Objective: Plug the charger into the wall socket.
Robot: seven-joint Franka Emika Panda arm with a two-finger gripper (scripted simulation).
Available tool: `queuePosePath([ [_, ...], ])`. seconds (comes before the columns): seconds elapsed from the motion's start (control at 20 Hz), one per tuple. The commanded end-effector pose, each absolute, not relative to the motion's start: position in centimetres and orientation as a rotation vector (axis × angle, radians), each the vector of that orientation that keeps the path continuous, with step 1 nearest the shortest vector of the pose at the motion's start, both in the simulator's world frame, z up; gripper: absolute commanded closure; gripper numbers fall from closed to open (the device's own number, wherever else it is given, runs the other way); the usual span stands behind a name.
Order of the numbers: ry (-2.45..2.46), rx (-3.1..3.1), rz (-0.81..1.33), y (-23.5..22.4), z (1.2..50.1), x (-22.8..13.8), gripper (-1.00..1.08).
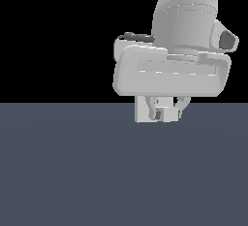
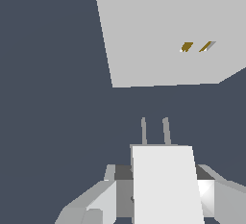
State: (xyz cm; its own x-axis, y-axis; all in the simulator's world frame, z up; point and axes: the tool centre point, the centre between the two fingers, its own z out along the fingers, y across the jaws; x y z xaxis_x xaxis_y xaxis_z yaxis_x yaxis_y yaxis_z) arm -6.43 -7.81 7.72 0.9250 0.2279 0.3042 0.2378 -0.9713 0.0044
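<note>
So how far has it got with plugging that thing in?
The pickup looks done: the gripper is shut on the charger, whose two prongs point towards the wall socket. In hand is the approach; dark floor shows between the prongs and the socket. Left: lining the prongs up with the two gold slots and pushing them in.

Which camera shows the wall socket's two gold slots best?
The wrist view: the wall socket faces it, both gold slots visible beyond the charger. In the exterior view the gripper blocks it; only a small speck of gold is discernible.
</note>
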Motion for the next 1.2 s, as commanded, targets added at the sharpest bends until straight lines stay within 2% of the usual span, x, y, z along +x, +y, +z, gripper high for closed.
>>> queuePosePath([
  [0.0,-0.393,-3.044,-0.475,-8.5,8.5,-6.2,1.08],
  [0.45,-0.435,-3.031,-0.472,-10.0,9.9,-5.7,1.08],
  [1.15,-0.437,-3.031,-0.471,-9.7,10.0,-4.6,1.08],
])
